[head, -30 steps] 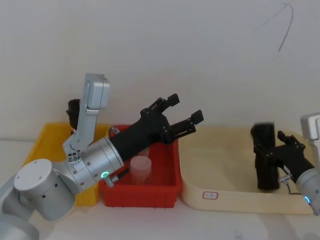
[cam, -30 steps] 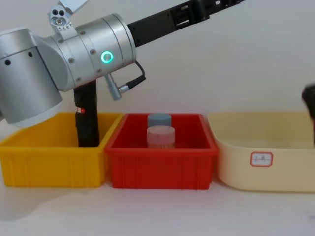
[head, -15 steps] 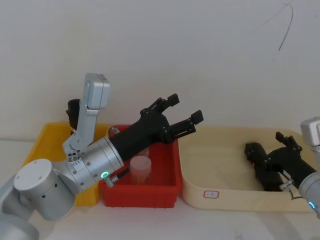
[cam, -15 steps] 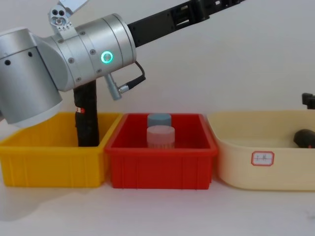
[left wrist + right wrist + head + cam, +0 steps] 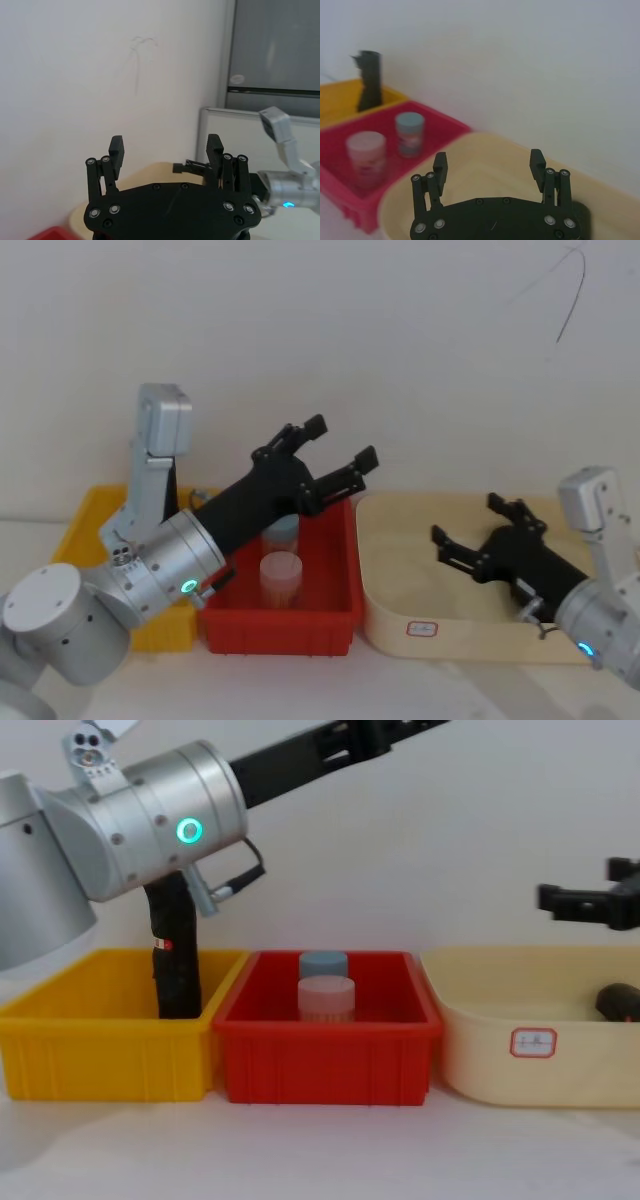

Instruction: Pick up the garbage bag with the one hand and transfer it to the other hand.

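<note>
Now, both spread and empty: right pincer (image 5: 468, 519) hovers over the beige plastic tub (image 5: 480, 1060) where the black rolled-plastic garbage bag (image 5: 620, 1002) lies on its side; left pincer (image 5: 340, 440) hangs high above the red plastic bin (image 5: 300, 625), seemingly ready to receive.

Pink jar (image 5: 326, 999), blue jar (image 5: 323, 964) in red bin (image 5: 325, 1065); yellow bin (image 5: 105, 1065) left, beige tub (image 5: 480, 1060) right.

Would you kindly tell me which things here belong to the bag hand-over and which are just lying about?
Job: garbage bag lying in the beige tub; left gripper, open above the red bin; right gripper, open over the tub.
Lying about: second roll upright in the yellow bin; pink-lidded jar and blue-lidded jar in the red bin.
</note>
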You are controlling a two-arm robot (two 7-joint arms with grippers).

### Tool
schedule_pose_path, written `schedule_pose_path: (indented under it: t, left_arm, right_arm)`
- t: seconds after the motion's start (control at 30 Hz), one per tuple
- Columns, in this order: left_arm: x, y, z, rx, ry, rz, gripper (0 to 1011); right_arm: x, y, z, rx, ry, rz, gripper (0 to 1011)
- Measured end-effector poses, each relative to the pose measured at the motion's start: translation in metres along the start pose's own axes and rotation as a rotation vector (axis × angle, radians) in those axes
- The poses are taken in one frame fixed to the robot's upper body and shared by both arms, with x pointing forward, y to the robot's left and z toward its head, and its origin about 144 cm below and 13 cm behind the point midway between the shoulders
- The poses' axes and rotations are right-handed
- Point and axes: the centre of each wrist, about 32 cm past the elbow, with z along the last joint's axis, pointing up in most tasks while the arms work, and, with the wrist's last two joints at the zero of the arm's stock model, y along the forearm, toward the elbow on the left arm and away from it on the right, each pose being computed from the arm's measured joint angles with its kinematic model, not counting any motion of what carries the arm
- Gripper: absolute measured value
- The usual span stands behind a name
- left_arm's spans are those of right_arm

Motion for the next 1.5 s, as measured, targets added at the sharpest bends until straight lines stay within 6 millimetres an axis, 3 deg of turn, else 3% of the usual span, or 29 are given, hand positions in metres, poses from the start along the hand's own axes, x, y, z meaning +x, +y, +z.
schedule_pose_path:
  t: [0.73, 1.5]
  left_arm:
    - [0.011, 0.050, 0.037, -0.037, -0.199, 0.233, 1002]
    - [0.013, 0.067, 0.053, -0.046, -0.270, 0.301, 1001]
  right_arm:
    - [-0.052, 0.061, 0.012, 0.010, 0.070, 0.232, 1000]
    - [-0.078, 0.107, 0.011, -0.135, -0.040, 0.352, 1000]
